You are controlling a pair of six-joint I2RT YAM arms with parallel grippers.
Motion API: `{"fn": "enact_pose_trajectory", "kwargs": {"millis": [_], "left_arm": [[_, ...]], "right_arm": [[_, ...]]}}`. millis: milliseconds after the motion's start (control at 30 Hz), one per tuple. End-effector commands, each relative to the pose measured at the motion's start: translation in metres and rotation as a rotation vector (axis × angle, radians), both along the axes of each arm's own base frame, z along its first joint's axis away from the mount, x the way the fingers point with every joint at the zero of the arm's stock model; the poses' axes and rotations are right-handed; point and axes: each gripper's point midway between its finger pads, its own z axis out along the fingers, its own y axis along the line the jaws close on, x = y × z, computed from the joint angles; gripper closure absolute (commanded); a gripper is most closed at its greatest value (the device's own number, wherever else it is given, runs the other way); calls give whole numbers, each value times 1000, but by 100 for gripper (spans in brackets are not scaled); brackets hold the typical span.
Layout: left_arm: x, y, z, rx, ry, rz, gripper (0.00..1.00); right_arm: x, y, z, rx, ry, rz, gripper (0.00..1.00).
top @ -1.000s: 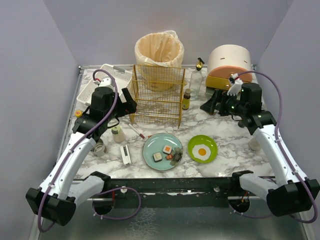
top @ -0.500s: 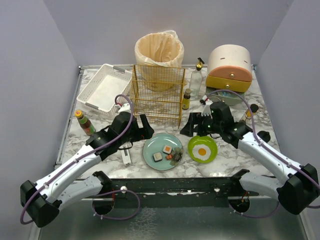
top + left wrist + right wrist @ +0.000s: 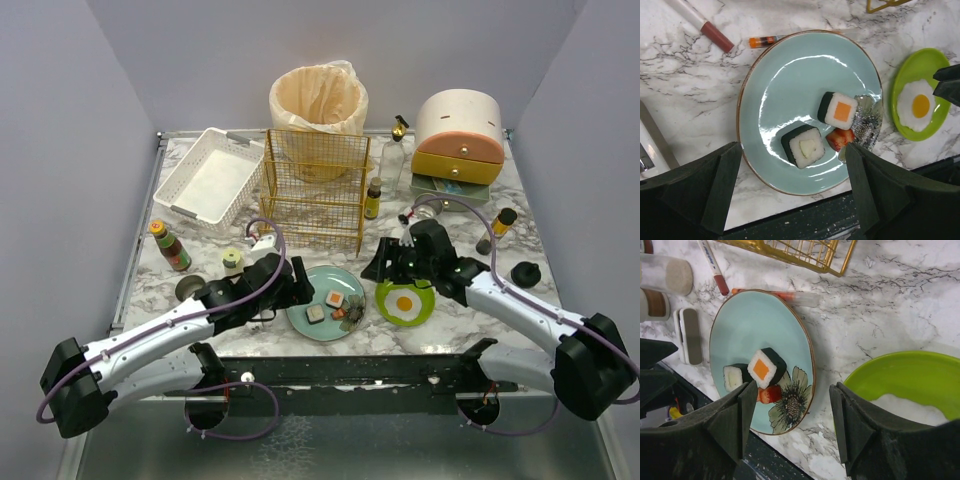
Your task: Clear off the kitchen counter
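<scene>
Marble kitchen counter (image 3: pixel 205 245) spanned the stall, gold wire rack (image 3: pixel 315 190) at back ctr. L gripper (image 3: pixel 792 147) hung over the teal plate (image 3: pixel 790 85) nr the front edge, fingers spread wide, empty. R gripper (image 3: pixel 792 387) hovered btwn that plate and the green plate (image 3: pixel 910 375), fingers apart, gripping nothing. Two sushi pcs (image 3: pixel 838 110) lay on the teal plate.

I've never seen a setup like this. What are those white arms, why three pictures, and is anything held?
These are two robot arms at the edge of a white marble kitchen counter, each ending in a two-finger gripper. One picture looks down from above; the others come from wrist cameras. The left gripper hovers open over a light blue round plate with two sushi pieces. The right gripper hangs open beside a green plate holding a fried egg. Nothing is held.
</scene>
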Motion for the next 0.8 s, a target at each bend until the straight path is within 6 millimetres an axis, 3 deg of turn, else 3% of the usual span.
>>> {"fn": "enact_pose_trajectory", "kwargs": {"millis": [0, 367, 767], "left_arm": [[5, 6, -14, 3, -1, 71, 10], [-2, 9, -48, 64, 76, 77, 31], [-11, 21, -83, 144, 171, 135, 47]], "right_arm": [[4, 11, -8, 34, -6, 24, 34], [2, 21, -35, 40, 68, 59, 45], [0, 17, -58, -18, 121, 64, 51]]}}
